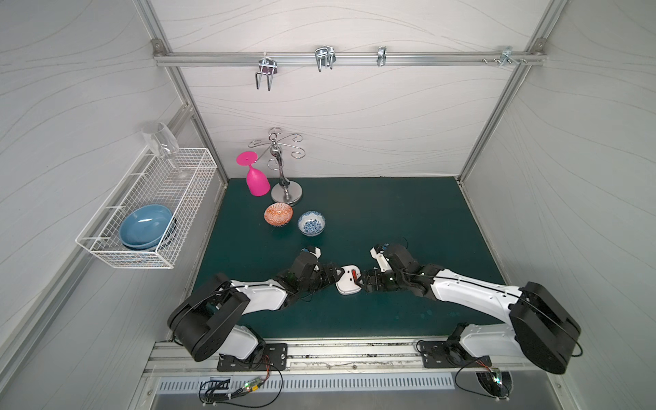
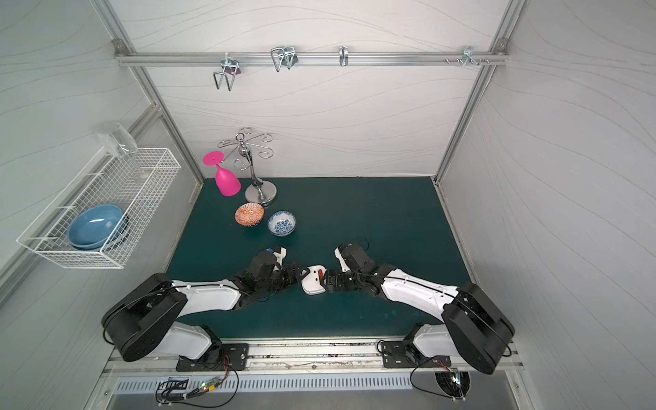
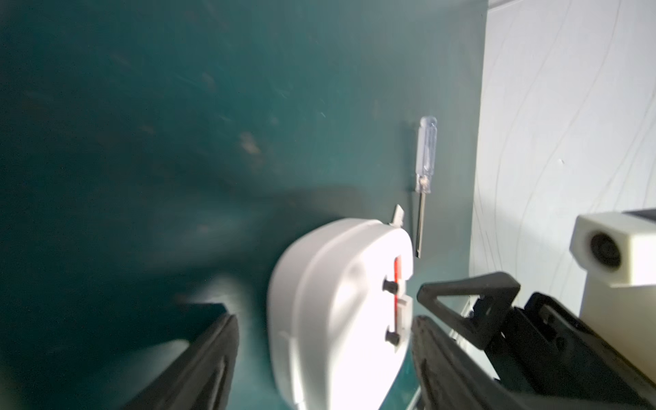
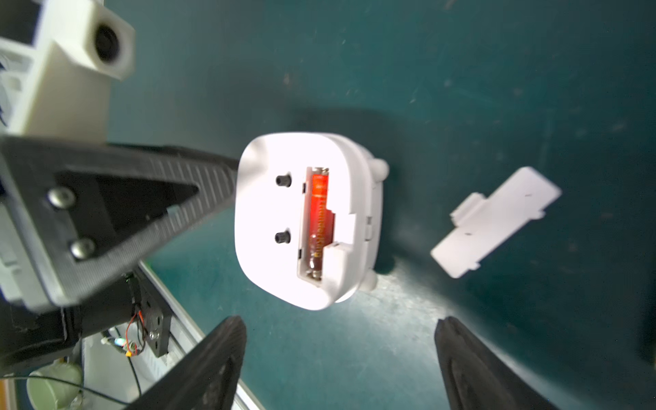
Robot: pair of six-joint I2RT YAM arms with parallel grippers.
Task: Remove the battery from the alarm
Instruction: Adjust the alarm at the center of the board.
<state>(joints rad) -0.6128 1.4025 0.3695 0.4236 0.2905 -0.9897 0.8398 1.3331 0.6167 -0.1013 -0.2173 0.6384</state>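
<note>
The white alarm (image 1: 347, 287) (image 2: 312, 284) sits mid-mat between both grippers, back side up with its compartment uncovered. The red-orange battery (image 4: 319, 213) (image 3: 397, 280) lies inside the compartment and shows as a red spot in a top view (image 1: 354, 274). My left gripper (image 3: 323, 321) (image 1: 337, 278) is open around the alarm. One finger stands clear of the alarm's side and the other is close against its back edge. My right gripper (image 4: 340, 321) (image 1: 364, 281) is open just short of the alarm, with nothing between its fingers.
The loose white compartment cover (image 4: 493, 223) lies on the mat beside the alarm. A clear-handled screwdriver (image 3: 424, 170) lies beyond it near the wall. Further back stand an orange bowl (image 1: 278, 214), a blue-patterned bowl (image 1: 311, 223), a pink glass (image 1: 257, 179) and a metal stand (image 1: 287, 193).
</note>
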